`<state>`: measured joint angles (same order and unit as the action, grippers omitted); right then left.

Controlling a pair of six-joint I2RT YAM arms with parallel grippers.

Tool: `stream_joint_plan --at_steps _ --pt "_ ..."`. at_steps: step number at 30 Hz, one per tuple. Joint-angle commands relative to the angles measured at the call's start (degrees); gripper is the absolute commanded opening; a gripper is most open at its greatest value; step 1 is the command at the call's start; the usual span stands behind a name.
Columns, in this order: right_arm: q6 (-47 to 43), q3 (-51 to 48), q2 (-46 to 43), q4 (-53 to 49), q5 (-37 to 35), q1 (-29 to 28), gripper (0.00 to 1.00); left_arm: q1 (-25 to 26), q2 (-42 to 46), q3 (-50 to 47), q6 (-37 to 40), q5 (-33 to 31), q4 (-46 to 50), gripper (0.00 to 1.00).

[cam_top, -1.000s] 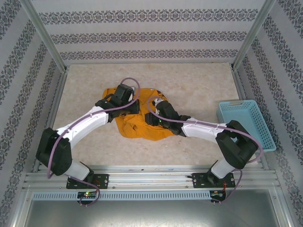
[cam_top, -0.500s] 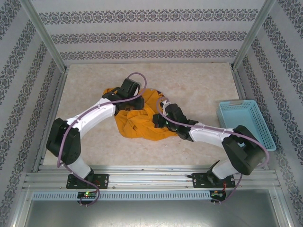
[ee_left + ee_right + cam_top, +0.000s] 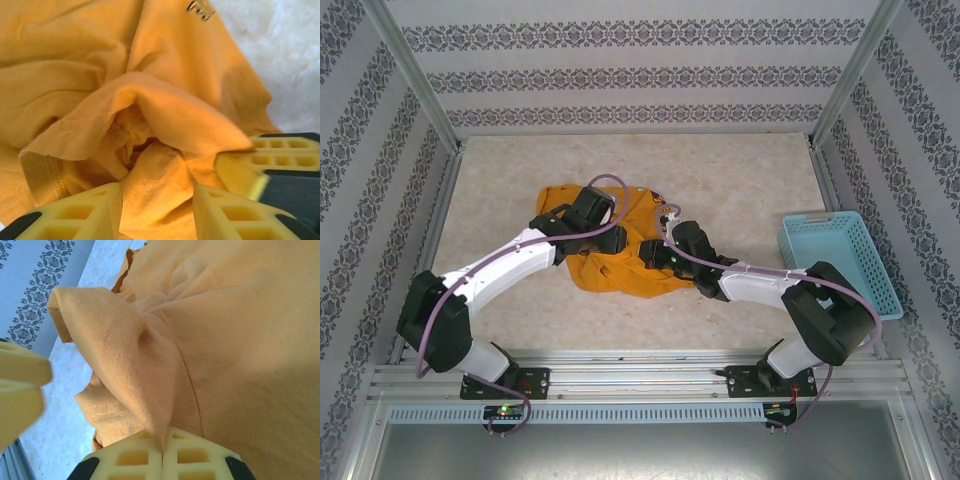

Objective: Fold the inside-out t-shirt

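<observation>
The inside-out t-shirt [image 3: 620, 265] lay bunched near the middle of the worktop [image 3: 740, 170], well clear of every edge. The right gripper [image 3: 162, 452] was clamped tight on 1 ridge of cloth. The left gripper [image 3: 157, 210] stood partly apart, fabric bulging between its fingers (no firm pinch that I could see). To spread it well, the 2 needed single layers at a hem, drawn apart low without dragging the heap.

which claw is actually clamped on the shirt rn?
The right claw: its yellow jaws are pinched shut on a fold of the mustard-orange t-shirt. The left claw is open, jaws apart with loose cloth bunched between them.
</observation>
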<state>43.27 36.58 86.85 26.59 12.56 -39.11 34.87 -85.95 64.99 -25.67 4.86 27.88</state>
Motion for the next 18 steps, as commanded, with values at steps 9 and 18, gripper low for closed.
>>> stream_joint_plan --at_steps 9,18 --pt "-0.23 -0.28 -1.92 0.48 -0.34 -0.17 0.00 0.20 -8.92 2.45 3.32 -0.77 -1.78 0.41" --pt "-1.07 -0.26 -2.69 -1.33 -1.28 0.00 0.00 0.19 -9.65 2.23 3.25 -1.34 -1.83 0.22"
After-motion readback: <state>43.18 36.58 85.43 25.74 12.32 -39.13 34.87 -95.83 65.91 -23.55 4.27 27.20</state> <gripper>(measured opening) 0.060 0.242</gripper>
